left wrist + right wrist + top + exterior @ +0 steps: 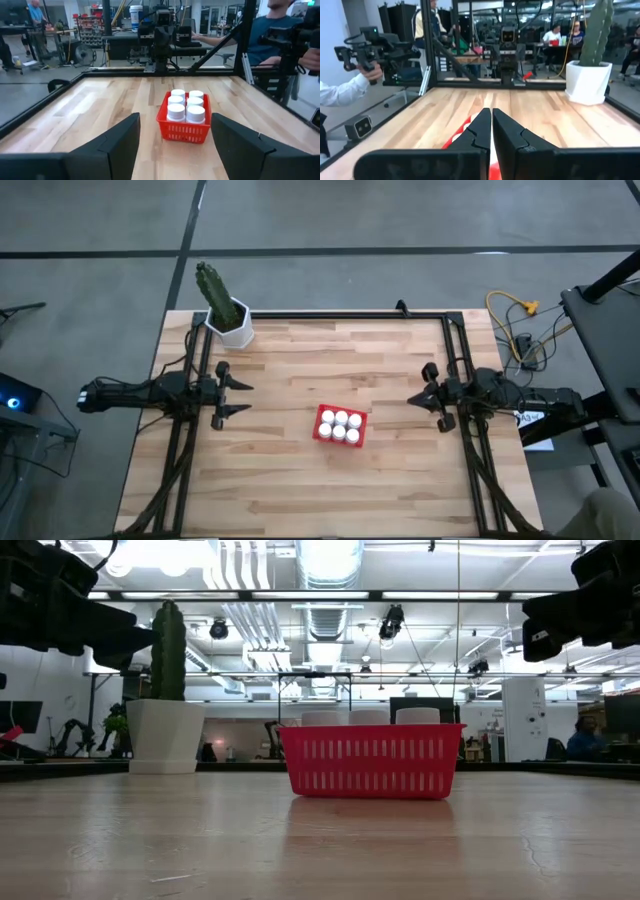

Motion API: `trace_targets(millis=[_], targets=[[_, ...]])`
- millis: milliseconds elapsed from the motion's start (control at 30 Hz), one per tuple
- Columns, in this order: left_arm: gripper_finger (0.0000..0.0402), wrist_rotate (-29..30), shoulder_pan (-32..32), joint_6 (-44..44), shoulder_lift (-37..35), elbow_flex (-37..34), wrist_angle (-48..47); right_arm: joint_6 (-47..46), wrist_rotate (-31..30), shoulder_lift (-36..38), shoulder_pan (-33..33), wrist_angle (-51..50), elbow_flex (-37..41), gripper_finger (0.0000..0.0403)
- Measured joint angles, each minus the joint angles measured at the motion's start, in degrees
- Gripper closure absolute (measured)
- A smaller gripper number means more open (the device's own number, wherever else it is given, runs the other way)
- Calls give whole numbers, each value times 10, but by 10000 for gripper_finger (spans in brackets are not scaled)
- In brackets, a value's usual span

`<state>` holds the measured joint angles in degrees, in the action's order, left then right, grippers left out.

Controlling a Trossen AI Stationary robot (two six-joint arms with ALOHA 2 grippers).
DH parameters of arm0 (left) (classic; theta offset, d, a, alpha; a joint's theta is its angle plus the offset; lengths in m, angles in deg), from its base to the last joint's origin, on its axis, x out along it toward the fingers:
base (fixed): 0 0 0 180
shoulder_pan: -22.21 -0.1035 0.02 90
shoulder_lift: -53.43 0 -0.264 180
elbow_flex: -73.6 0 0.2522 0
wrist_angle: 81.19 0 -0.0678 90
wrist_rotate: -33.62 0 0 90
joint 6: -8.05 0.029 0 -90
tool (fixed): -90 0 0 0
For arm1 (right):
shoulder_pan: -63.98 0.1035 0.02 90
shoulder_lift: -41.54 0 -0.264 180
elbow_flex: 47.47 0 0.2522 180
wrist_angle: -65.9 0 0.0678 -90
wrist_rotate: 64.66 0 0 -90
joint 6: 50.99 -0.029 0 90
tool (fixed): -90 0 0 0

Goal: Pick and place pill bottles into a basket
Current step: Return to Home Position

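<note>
The red basket stands on the table near its middle, resting on its flat bottom. Several white pill bottles stand upright inside it in two rows. My left gripper hovers open at the table's left side, pointing level toward the basket, well short of it. My right gripper hovers shut at the table's right side, also pointing level at the basket, whose middle its own fingers hide in the right wrist view.
A cactus in a white pot stands at the table's far left corner. A black frame runs along the far edge and both sides. People stand and sit beyond the table; one holds a hand-held device.
</note>
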<state>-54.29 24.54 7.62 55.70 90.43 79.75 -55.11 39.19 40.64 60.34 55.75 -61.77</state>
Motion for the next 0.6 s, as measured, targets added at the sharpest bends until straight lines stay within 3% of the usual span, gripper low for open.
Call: trace_targets(millis=[167, 467, 600], targets=[[221, 0, 0, 22, -1, 0, 3, 0, -1, -3, 0, -11, 0, 394], [384, 0, 0, 22, -1, 0, 4, 2, -3, -4, 0, -11, 0, 394], [392, 0, 0, 21, -1, 1, 4, 2, -3, -4, 0, -11, 0, 394]])
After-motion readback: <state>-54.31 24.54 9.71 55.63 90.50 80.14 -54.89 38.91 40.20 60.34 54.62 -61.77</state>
